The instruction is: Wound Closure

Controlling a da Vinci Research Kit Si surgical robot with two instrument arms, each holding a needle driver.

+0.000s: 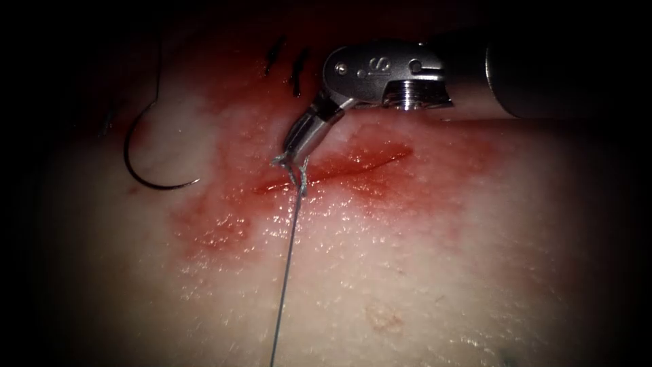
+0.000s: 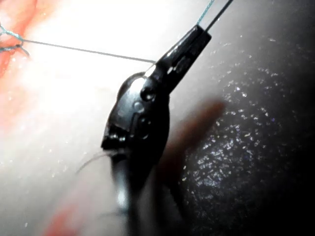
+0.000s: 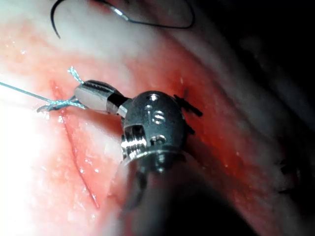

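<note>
Where the right tool [image 1: 293, 155] meets the tissue [image 1: 421, 272], its jaws are pressed together on the thread [image 1: 288, 272] at a small teal knot [image 1: 299, 170] sitting on the cut [image 1: 339, 170], toward the cut's left end. From the knot, one strand runs straight and taut down the endoscope view. In the left wrist view, the left tool [image 2: 202, 32] has its dark jaws closed on the thread [image 2: 88, 50], which stretches in a fine line from the base of the jaws to the knot [image 2: 12, 42].

The needle [image 1: 146, 173] lies free on the tissue well to the left of the cut, held by neither tool; it is a thin dark curve, not in the tissue as far as can be seen. Red fluid [image 1: 224, 224] stains the pale, glistening surface around the cut. Short dark thread ends [image 1: 285, 64] stand behind the right tool's wrist.

On the metal wrist of the right tool [image 3: 81, 96], a stamped mark reads like "IS".
</note>
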